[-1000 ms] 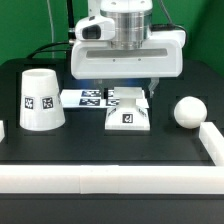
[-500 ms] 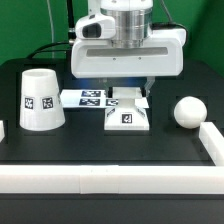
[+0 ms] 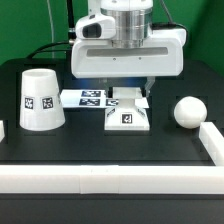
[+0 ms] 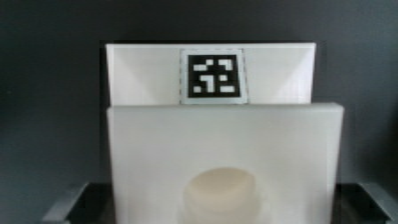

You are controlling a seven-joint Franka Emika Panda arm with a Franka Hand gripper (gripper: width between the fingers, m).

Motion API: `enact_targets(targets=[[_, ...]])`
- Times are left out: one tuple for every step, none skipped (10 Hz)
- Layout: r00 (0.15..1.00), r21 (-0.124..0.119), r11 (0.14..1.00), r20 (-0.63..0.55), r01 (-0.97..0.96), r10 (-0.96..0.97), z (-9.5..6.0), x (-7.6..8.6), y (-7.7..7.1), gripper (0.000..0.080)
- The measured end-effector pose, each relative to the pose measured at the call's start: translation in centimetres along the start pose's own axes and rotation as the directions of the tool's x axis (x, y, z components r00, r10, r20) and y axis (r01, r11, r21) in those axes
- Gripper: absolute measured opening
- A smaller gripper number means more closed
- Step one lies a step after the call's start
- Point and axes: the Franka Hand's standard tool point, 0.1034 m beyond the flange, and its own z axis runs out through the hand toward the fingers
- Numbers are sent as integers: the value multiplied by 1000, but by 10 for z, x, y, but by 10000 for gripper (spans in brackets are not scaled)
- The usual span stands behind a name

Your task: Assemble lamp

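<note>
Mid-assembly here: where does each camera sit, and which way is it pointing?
Exterior view: off the arm, slightly above the table, facing the robot across it; shows the white end effector over the flat square white plastic base.
Wrist view: on the wrist, looking down at the base close up; no robot part shows clearly.
Shared: the base only.

Flat square white plastic base (image 4: 160,140), tapered white plastic shade (image 3: 45,85) and round white plastic bulb (image 3: 186,111): smooth, matt-to-satin; black-and-white square tags (image 4: 215,75) flat print; black table top (image 3: 110,155) matt.
</note>
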Motion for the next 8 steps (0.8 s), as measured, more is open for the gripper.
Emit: enact_targets(targets=[[1000,4,1000,-21,7,-7,-2,22,-5,534],[999,7,1000,-33,16,-15,-4,43,-12,534],[999,9,1000,-42,22,-22,-4,56,-18,534],[998,12,999,-55,33,-32,-6,74,-24,534],[996,15,999,-77,42,-41,-7,92,-27,534],[994,18,999,-94,49,-47,-8,106,-31,534],[993,20,998,-109,56,-53,-9,117,-37,534],[990,22,998,-125,67,-63,-10,130,-45,534]])
